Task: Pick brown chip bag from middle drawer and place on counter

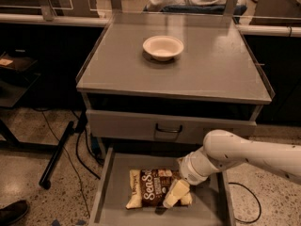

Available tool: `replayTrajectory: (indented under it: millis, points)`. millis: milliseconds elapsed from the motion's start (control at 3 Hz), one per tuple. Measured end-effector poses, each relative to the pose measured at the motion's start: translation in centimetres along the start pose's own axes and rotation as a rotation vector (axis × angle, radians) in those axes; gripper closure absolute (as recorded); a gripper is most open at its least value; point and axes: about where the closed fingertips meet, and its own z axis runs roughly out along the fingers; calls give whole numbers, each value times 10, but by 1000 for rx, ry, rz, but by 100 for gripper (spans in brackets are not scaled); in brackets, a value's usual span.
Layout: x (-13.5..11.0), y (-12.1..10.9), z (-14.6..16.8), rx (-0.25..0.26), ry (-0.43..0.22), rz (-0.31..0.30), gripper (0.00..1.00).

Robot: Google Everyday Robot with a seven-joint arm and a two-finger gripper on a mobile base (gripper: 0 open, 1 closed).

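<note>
Item: crinkly dark brown chip bag [149, 188], pillow-shaped, with cream ends and white lettering. It lies flat on the floor of the shallow grey metal middle drawer [113, 192], which is pulled open for reach from above. Cream-coloured hand [175, 196] on a smooth white arm sits at the bag's right end, probably to pinch it; it is still open. Matte grey metal tabletop [211, 69] carries a round cream bowl [163, 47].

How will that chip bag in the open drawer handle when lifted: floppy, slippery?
Probably light and puffy: the chip bag looks pillow-shaped and crinkled, so it may crush or sag. Lying flat on the drawer floor, it shouldn't roll. The gripper sits over its right end, so it would likely hang tilted.
</note>
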Motion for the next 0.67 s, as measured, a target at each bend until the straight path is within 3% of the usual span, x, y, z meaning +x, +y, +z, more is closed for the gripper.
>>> replayTrajectory:
  millis: [333, 667]
  points:
    - [-1, -19, 23, 14, -7, 10, 0]
    - [13, -33, 48, 4, 10, 25, 0]
